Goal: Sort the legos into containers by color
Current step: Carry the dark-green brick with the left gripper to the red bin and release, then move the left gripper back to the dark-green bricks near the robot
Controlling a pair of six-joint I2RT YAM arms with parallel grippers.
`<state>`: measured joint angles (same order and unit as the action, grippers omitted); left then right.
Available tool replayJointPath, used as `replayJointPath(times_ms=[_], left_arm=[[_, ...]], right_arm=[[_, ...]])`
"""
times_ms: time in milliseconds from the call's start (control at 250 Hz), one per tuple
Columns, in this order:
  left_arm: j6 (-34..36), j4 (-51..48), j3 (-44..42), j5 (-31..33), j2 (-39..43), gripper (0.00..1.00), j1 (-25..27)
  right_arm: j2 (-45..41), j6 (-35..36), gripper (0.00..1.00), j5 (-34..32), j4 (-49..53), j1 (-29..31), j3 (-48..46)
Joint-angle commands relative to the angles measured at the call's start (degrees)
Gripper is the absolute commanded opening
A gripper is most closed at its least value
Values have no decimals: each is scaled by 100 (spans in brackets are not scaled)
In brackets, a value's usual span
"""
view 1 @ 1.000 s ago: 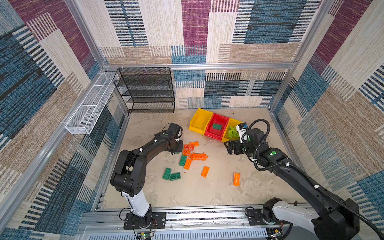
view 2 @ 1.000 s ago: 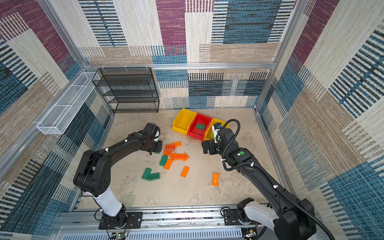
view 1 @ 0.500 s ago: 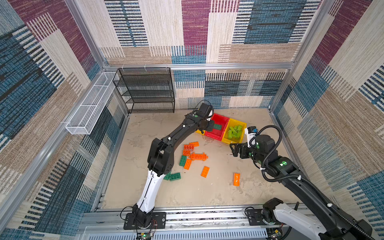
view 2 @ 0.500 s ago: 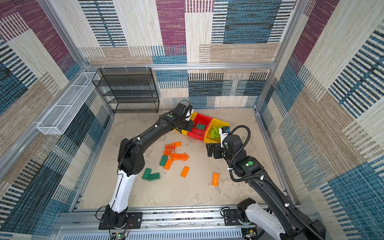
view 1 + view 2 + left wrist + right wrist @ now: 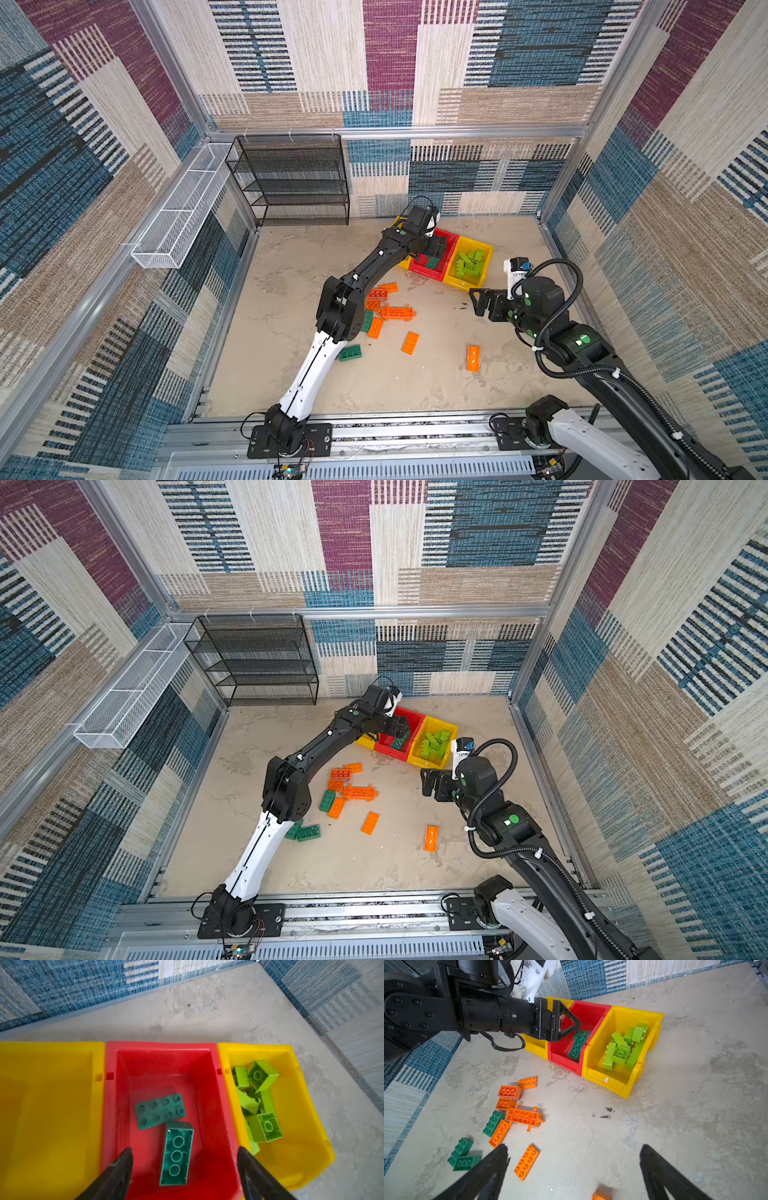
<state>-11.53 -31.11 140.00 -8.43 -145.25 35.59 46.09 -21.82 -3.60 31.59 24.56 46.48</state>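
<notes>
Left wrist view looks down between the fingers of the left gripper [image 5: 184,1148], which stand wide apart and grip nothing. The gripper hangs over the red bin [image 5: 162,1045]. Below it two dark green bricks lie on the bin floor. One is underside-up [image 5: 176,1157] between the fingertips, and the other is studs-up [image 5: 160,1110] just beyond and touching it. On the side toward the right gripper [image 5: 478,301], the neighbouring yellow bin [image 5: 301,1126] holds a heap of lime bricks [image 5: 264,1128]. A second yellow bin [image 5: 52,1047] adjoins on the far side.

The right gripper is also spread wide and holds nothing. It hovers above the floor near the lime bin's front. Ahead of its fingertips lie a loose cluster of orange bricks [image 5: 523,1116], a single flat orange brick [image 5: 527,1162] and three dark green bricks [image 5: 462,1155].
</notes>
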Motion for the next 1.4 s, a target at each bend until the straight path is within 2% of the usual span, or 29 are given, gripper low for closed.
replayJointPath(times_ms=[0, 76, 320, 456, 568, 660, 828, 972, 1396], left_arm=[[-60, 349, -619, 16, 621, 80, -6], [-53, 586, -1733, 407, 1433, 80, -6], [-70, 1117, -6141, 1719, 4712, 80, -9], [-497, 813, -7865, 2057, 6139, 80, -9], [-803, 1011, -8946, 2136, 6859, 81, -20], [-860, 1205, -9254, 2099, 6896, 81, -17], [-842, 1291, -9136, 2311, 6290, 77, -110], [-817, 1507, -9089, 1897, 5860, 71, -376], [-599, 1845, -8873, 1590, 5209, 70, -398]], right_arm=[[0, -80, 100, 63, -59, 1, 47], [40, -51, 100, 211, -140, 5, 27], [120, 97, 100, 774, -510, 21, -150], [211, 183, 100, 995, -657, 40, -157], [252, 246, 100, 1081, -732, 52, -163], [253, 258, 100, 1100, -727, 67, -138], [57, 166, 100, 989, -616, 67, -171], [-119, 102, 100, 809, -396, 65, -202], [204, 24, 100, 677, -382, 67, -118]])
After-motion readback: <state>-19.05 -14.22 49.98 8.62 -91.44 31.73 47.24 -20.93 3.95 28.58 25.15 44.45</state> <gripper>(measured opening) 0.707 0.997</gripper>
